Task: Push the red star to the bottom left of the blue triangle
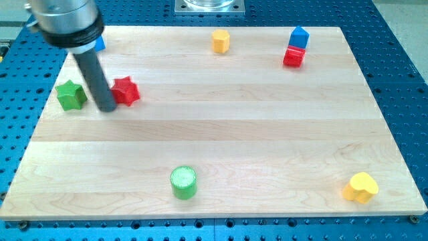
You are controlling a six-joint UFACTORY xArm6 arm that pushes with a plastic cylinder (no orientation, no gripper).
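Observation:
The red star (126, 91) lies on the wooden board at the view's upper left. My tip (107, 108) stands right against the star's left side, between it and the green star (71, 95). A blue block (99, 45) shows only as a sliver behind the rod near the board's top left corner. A second blue block (299, 37), the blue triangle, sits at the view's upper right.
A red block (293, 57) sits just below the upper-right blue block. A yellow hexagon-like block (221, 41) is at top centre. A green cylinder (183, 182) is at bottom centre. A yellow heart-like block (360, 187) is at bottom right.

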